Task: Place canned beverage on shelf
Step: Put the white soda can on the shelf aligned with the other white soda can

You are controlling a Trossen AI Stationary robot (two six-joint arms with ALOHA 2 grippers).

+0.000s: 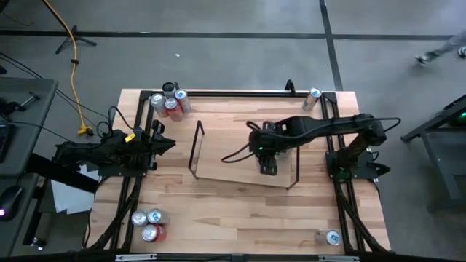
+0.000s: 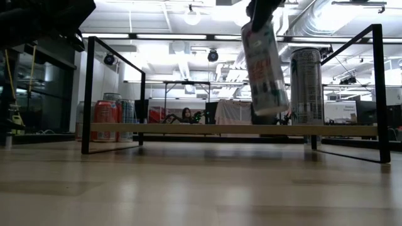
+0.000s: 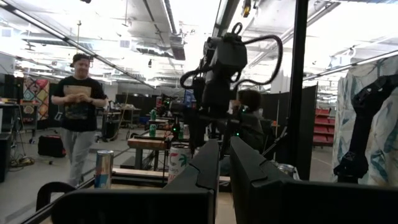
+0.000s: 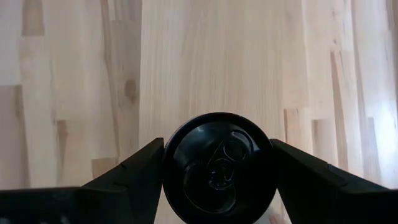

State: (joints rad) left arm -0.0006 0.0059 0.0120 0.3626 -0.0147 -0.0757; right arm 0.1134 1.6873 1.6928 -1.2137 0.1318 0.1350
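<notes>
Wooden shelf [image 2: 188,129] lies under the tilted can [image 2: 264,66] pinched by the right gripper's [image 4: 217,165] jaws; left gripper's [image 3: 224,163] jaws pressed together

Right arm reaches from right side of counter inward toward centre, elbow bent, wrist turned down. Right end effector [image 4: 217,168] points straight down, fingers [image 4: 140,168] spread wide and pressed against both sides of can [image 4: 217,165], holding it from top, clear of counter. Left arm folded low at left edge of counter, lying roughly level. Left end effector [image 3: 224,165] faces across counter, fingers closed together, holding nothing.
</notes>
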